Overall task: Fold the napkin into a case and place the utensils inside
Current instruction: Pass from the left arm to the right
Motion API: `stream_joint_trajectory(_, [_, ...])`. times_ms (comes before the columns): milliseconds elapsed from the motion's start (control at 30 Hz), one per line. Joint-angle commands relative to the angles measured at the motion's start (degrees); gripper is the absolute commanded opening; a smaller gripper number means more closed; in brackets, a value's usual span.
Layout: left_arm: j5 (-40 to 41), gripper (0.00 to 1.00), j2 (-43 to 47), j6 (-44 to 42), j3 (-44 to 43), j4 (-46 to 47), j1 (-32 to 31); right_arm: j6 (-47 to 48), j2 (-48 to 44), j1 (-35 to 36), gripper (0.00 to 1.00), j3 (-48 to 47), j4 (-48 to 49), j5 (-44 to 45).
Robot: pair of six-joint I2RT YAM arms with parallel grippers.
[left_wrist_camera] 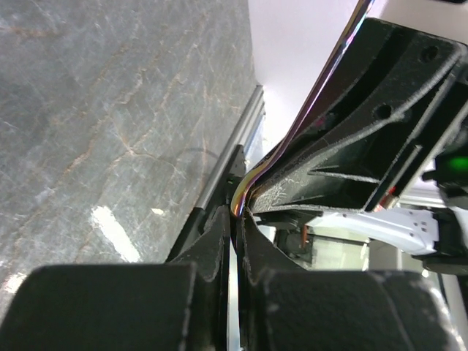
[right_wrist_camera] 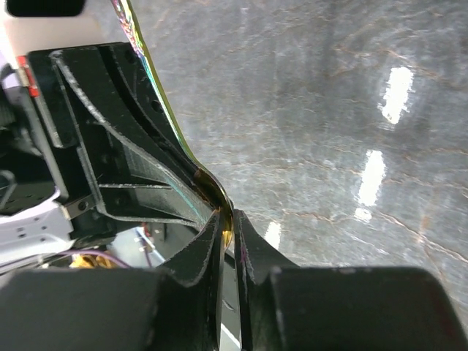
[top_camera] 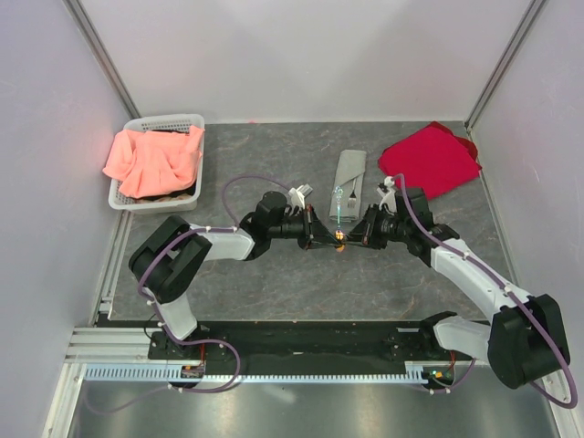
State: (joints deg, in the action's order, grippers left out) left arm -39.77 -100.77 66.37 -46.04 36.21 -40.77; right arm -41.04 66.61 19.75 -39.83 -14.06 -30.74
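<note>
1. One utensil, a thin, shiny, rainbow-tinted metal piece with a small orange-brown end, is held off the table at mid-table. Its orange end is toward the arm bases and its other end points at the far wall.
2. The left gripper comes in from the left and is clamped on the near end of that utensil. In the left wrist view its fingers pinch the thin strip with no gap.
3. The right gripper comes in from the right and meets the left one tip to tip. In the right wrist view its fingers press on the same strip, so it grips it too.
4. The case, a narrow grey-green packet, lies flat just beyond the grippers.
5. A second utensil, silvery, lies at the near end of the case.
6. The red cloth lies at the far right.
7. The basket stands at the far left and holds the salmon-orange cloth.
</note>
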Motion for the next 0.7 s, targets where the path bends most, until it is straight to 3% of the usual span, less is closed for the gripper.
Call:
stream_joint_trajectory(0, [-5.7,0.02,3.3,7.1,-0.4,13.7,-0.8,-3.7,-0.6,-0.4,0.16,2.6,9.0,-6.5])
stream_joint_trajectory(400, [-6.8,0.02,4.2,10.3,1.8,18.5,-0.9,-11.6,0.8,-3.0,0.18,4.9,21.1,-11.5])
stream_joint_trajectory(433, [-6.8,0.02,4.3,10.4,1.9,18.6,-0.9,-12.1,1.1,-3.0,0.16,5.1,21.8,-12.1])
stream_joint_trajectory(500, [-6.8,0.02,4.4,10.4,1.9,18.7,-0.9,-12.8,1.2,-3.0,0.02,5.5,23.0,-12.4])
stream_joint_trajectory(600, [-7.1,0.02,4.5,9.6,1.7,17.7,-0.9,-13.0,0.4,-3.7,0.00,6.2,22.8,-12.0])
stream_joint_trajectory(667, [-6.9,0.14,5.1,6.8,1.0,15.2,-0.7,-13.7,-0.1,-4.5,0.00,7.1,22.6,-11.1])
